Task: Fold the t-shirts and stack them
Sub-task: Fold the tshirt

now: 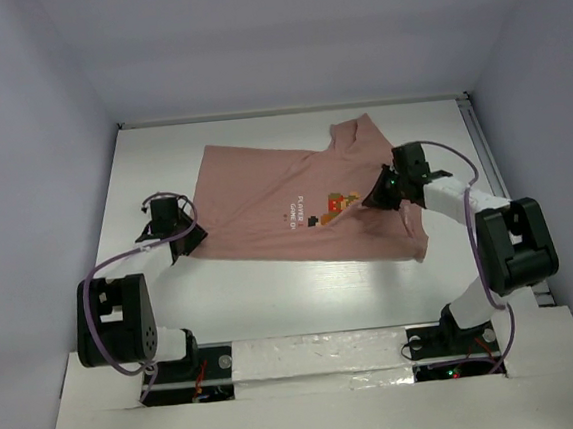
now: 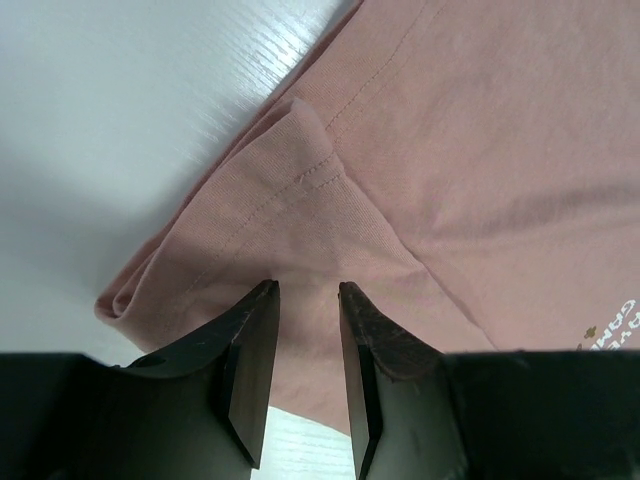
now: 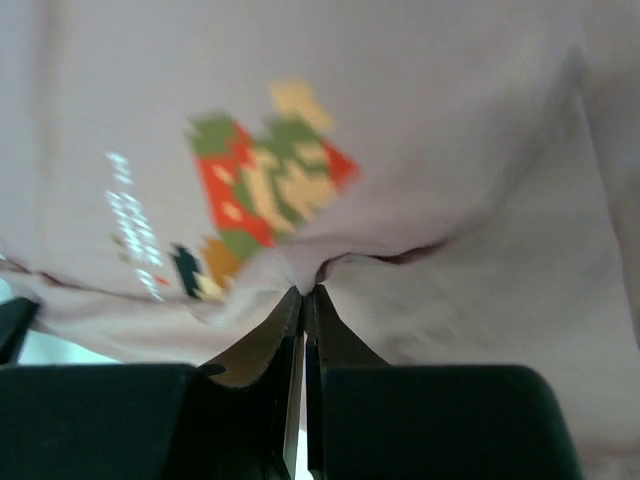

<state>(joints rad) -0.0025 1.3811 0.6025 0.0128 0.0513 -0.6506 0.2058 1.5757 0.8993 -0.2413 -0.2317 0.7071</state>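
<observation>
Salmon-pink t-shirt lies with its long axis left-to-right across the bench. My right gripper pinches a fold beside the print. My left gripper, spread, sits over the shirt's frame-left edge.

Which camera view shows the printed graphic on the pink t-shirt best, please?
The right wrist view: the graphic fills mid-frame in red, green and tan blocks, slightly blurred, just above the right end effector pinching the t-shirt. The top external view shows it small on the chest; the left wrist view catches only white lettering at its edge.
</observation>
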